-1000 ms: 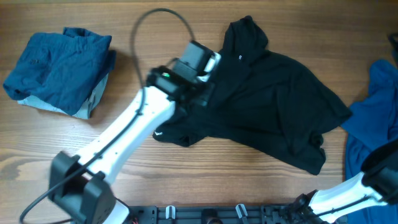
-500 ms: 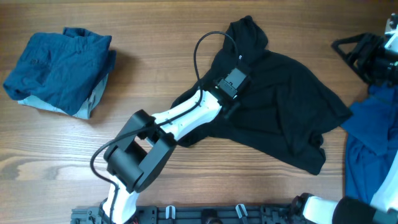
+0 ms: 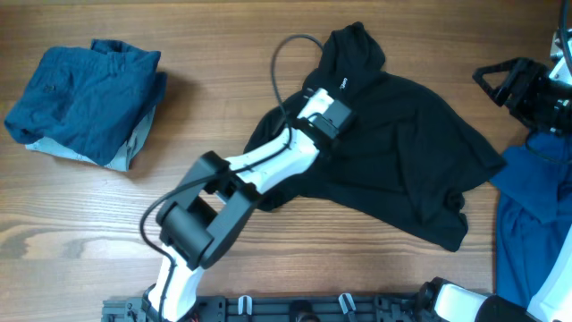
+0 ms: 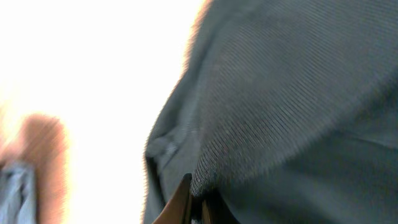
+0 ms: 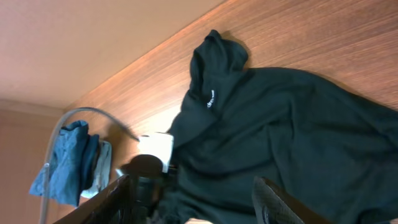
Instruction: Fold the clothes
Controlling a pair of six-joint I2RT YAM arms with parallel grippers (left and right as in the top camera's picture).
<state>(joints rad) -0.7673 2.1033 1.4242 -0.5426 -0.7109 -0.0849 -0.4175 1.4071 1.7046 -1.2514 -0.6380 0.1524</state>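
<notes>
The clothes lie on the wooden table. The black garment is spread crumpled in the middle, its tiny white logo near the top. My left gripper is shut on a fold of this black fabric; in the overhead view it sits at the garment's upper left part. My right gripper hovers open off the garment's right side, with nothing between its fingers. From there it looks across at the black garment.
A teal-blue garment lies bunched at the far left. A bright blue garment lies at the right edge, below my right gripper. The left arm crosses the garment's lower left edge, and a cable loops above it.
My left arm reached further onto the black garment and its jaws closed on the fabric. The right arm swung leftward from the upper right edge.
</notes>
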